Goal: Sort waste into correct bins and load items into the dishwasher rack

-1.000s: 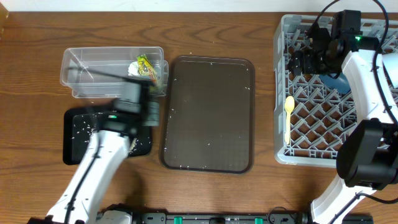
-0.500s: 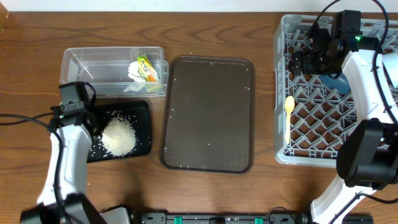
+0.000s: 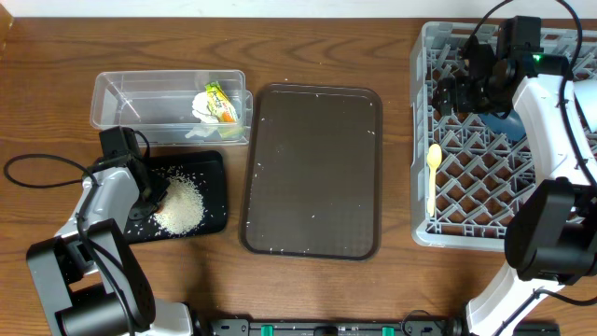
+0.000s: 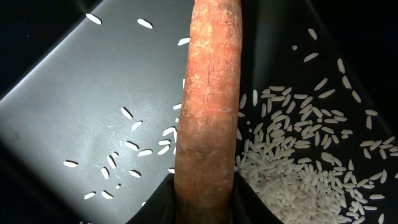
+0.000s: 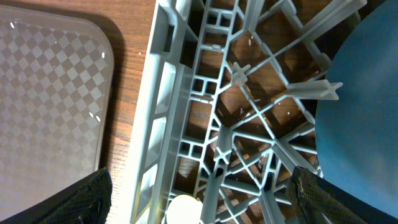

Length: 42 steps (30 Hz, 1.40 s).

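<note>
Left arm has swung out to the left. The left tool (image 3: 149,191) is now over the black bin (image 3: 213,173), pinched narrow on the carrot piece (image 4: 208,106) just above the rice (image 3: 179,205). Step: binning waste. Next, likely release the carrot here. Right tool (image 3: 451,93) hangs wide over the dishwasher rack (image 3: 422,140).

Two white-and-black arms are carrying their cables in the open.
In the overhead view the left arm (image 3: 101,201), at the lower left of the frame, is showing a white link between bulky black joints, with a thin black cable (image 3: 28,159) looping off to its left. The right arm (image 3: 546,121), along the right edge, is showing rounded white shells between black joints; black cables (image 3: 485,23) are arching over its top, where a small green light (image 3: 538,58) is glowing. In the right wrist view its fingertips (image 5: 84,199) are appearing black and finely textured in the lower corners.
</note>
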Each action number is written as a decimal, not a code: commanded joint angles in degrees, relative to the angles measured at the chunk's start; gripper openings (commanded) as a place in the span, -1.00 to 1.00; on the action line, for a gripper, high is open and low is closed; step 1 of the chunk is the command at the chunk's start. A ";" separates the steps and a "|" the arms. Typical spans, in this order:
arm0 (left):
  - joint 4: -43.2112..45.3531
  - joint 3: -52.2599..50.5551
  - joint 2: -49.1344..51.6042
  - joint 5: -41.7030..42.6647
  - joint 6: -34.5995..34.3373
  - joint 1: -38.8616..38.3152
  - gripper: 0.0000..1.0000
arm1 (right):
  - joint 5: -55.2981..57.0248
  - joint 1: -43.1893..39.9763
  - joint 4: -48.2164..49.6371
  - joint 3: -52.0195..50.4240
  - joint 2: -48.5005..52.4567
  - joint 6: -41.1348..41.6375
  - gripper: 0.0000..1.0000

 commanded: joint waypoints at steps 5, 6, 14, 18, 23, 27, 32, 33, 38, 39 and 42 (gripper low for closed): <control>-0.20 -0.20 -0.09 -0.68 0.94 0.31 -0.12 | 0.17 0.00 -0.17 0.13 -0.55 0.57 0.81; -0.50 0.07 -0.55 -0.68 2.16 0.31 -0.03 | 0.17 0.00 -0.20 0.13 -0.55 0.57 0.82; -3.02 6.12 -11.30 -0.07 14.05 -1.05 0.35 | -4.07 0.00 1.14 0.13 -0.55 0.57 0.99; -2.99 9.97 -15.89 0.63 20.13 -5.27 0.43 | -7.23 -0.02 3.82 0.15 -0.55 0.59 0.99; -3.26 13.35 -15.52 3.17 27.61 -13.51 0.52 | -4.79 -0.11 5.27 1.90 -0.55 0.66 0.98; -8.11 13.99 -14.16 4.72 31.08 -18.36 0.60 | 1.03 -1.95 -2.23 7.17 -0.57 4.24 0.98; -19.17 13.99 -14.88 10.12 30.99 -18.16 0.62 | 1.01 -5.20 -11.80 10.99 -1.14 4.28 0.98; -21.14 13.99 -15.43 10.56 30.34 -17.90 0.62 | 0.98 -5.77 -12.92 10.97 -1.49 4.37 0.98; -25.42 13.84 -20.72 10.45 29.64 -17.33 0.62 | 0.74 -7.65 -16.11 10.43 -3.54 5.77 0.98; -25.44 13.77 -22.32 10.45 30.12 -17.33 0.62 | 0.76 -7.74 -16.11 9.90 -4.22 5.77 0.99; -23.91 12.68 -28.55 10.27 30.99 -17.33 0.62 | 0.83 -7.72 -15.04 7.02 -7.19 5.75 0.98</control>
